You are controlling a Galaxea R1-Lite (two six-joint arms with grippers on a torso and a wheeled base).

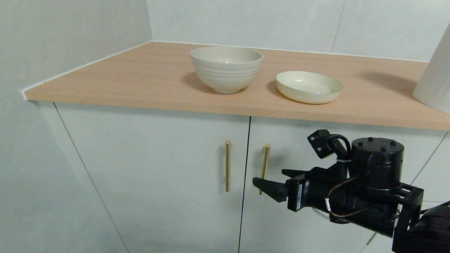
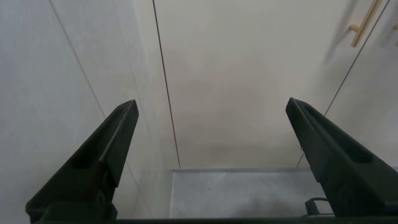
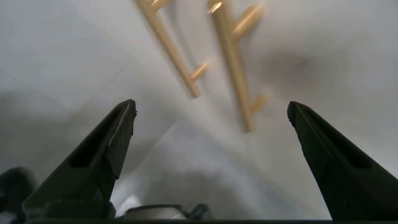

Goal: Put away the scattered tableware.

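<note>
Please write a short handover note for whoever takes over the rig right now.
Left gripper: open, empty, facing the cabinet front.
Right gripper: open, empty, in front of the doors, close to the handles.
Bowl and plate: side by side on the counter, apart, both empty.
Done: nothing put away; doors shut.
Left: probably open a door, then stow both.

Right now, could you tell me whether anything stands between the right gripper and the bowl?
Yes. The right gripper hangs open before the closed cabinet doors, below the counter, so the counter's front edge lies between it and the bowl. On top, nothing stands before the bowl; the plate sits beside it, apart.
</note>
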